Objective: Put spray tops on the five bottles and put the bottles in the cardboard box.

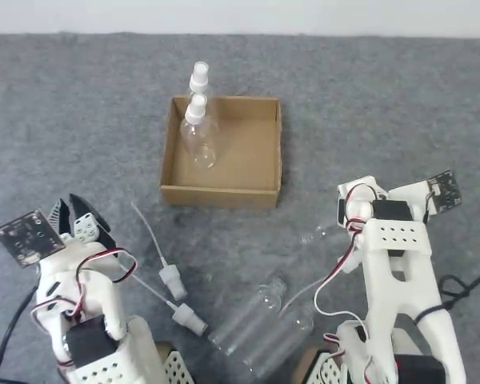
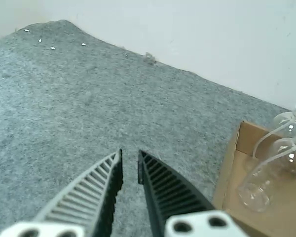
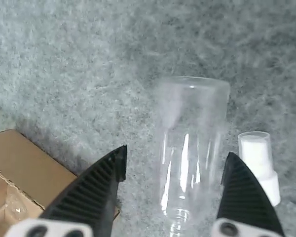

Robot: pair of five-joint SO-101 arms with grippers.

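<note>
the cardboard box (image 2: 233, 180) and its two capped bottles (image 2: 266, 173) run off the left wrist view's edge, the right wrist view cuts off the near end of the clear bottle (image 3: 190, 143), and a finger (image 3: 244, 197) of the right gripper (image 3: 176, 153) hides part of a spray top (image 3: 256, 148).

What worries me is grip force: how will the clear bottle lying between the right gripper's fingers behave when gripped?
The clear bottle lies on its side on grey felt, so a sideways nudge would probably roll it. It looks empty and smooth, so likely light and slippery in the open right gripper.
</note>
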